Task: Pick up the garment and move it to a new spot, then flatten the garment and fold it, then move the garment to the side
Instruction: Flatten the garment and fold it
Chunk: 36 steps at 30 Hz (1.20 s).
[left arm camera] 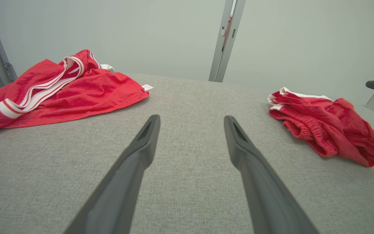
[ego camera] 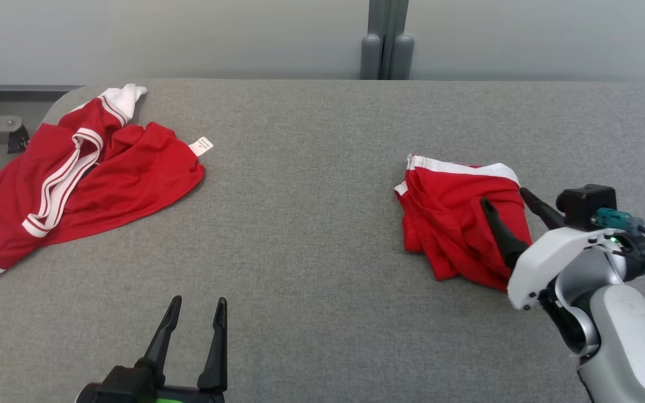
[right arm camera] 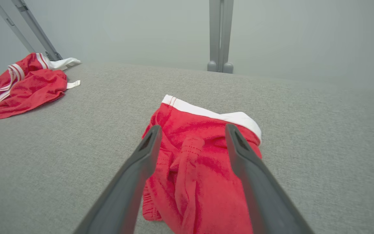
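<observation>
The garment [ego camera: 445, 218], a small red piece with a white band, lies bunched and folded over on the right of the grey table [ego camera: 311, 235]. My right gripper [ego camera: 504, 200] hovers just above its near right part, jaws open and holding nothing. In the right wrist view the garment [right arm camera: 196, 162] lies between and beyond the spread fingers of the right gripper [right arm camera: 193, 130]. My left gripper [ego camera: 199, 303] stands open and holds nothing at the table's near left. In the left wrist view the left gripper [left arm camera: 192, 118] points across bare cloth, with the garment [left arm camera: 326, 126] off to its right.
A larger red garment with white stripes [ego camera: 104, 179] lies crumpled at the table's far left corner, partly over the edge; it shows too in the wrist views [left arm camera: 76, 91] [right arm camera: 21, 87]. A grey post [ego camera: 387, 45] stands behind the table's far edge.
</observation>
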### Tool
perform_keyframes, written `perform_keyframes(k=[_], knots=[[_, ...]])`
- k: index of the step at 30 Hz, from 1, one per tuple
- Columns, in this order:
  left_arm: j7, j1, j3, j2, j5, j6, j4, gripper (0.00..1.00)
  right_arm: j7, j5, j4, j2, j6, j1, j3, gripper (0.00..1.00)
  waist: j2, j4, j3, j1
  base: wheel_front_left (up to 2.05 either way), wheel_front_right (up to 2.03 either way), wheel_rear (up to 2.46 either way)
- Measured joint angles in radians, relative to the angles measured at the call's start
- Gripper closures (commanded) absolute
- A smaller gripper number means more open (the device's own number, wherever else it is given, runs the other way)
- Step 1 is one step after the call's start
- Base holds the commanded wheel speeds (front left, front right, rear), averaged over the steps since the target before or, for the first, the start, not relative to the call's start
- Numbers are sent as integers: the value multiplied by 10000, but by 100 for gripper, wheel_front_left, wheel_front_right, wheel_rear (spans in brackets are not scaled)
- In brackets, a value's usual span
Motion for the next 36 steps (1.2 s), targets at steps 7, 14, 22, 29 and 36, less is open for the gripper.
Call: perform_keyframes(k=[7,14,22,29,36], knots=[[0,151,111,0,113,0,-203,0,-708,-867,265,-171,0,404,-1233,73,0,-211,-169,0,0,0,0],[0,-149,226,0,176,0,-370,0,-742,-1465,1457,222,-6,-394,-1626,100,0,-133,370,0,0,0,0],[0,-565,456,0,270,-8,-182,0,-1496,-1871,3540,911,-2,-1165,-587,100,0,339,953,0,0,0,0],[0,-602,782,0,334,-10,-144,0,-2061,-1463,4378,1018,-4,-1302,1026,100,0,528,871,0,0,0,0],[0,-522,1083,0,341,-10,-159,0,-2629,-1436,4583,773,-4,-1293,2351,100,0,445,538,0,0,0,0]])
